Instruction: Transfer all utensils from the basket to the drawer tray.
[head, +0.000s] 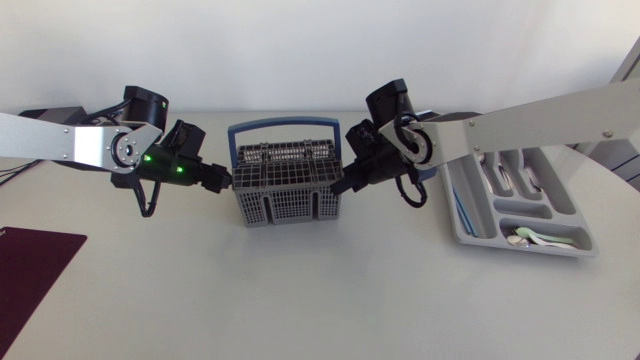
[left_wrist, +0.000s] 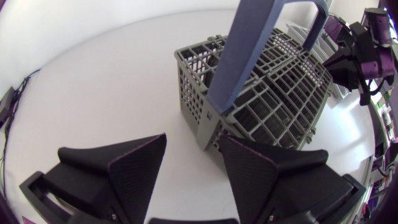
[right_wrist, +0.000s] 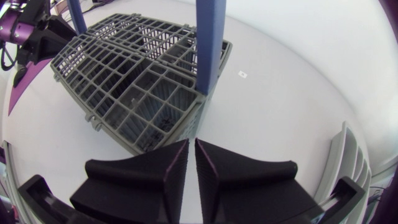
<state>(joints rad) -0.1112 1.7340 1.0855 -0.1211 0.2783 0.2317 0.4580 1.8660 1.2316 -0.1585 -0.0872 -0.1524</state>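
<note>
Left gripper (left_wrist: 193, 171): wide open, holding nothing. Corner of grey basket (left_wrist: 273, 93) just ahead, in line with the gap; one finger overlaps the lower wall, contact unclear. In head view sits at the basket's left side.

Right gripper (right_wrist: 191, 165): nearly closed, only a thin slit, nothing seen in it. Basket corner right at the tips; touching or not, cannot tell. In head view sits at the basket's right side.

Basket upright mid-table (head: 330, 290), blue handle (left_wrist: 249, 50) up. Contents hard to make out through the grid; nothing sticks up above the rim.

Drawer tray (head: 570, 205) well apart, past the right arm, partly hidden by it. Utensils (head: 508, 178) lying in its compartments, types mostly unclear.

Maroon mat (head: 30, 265) cut off at the table's near left corner.
</note>
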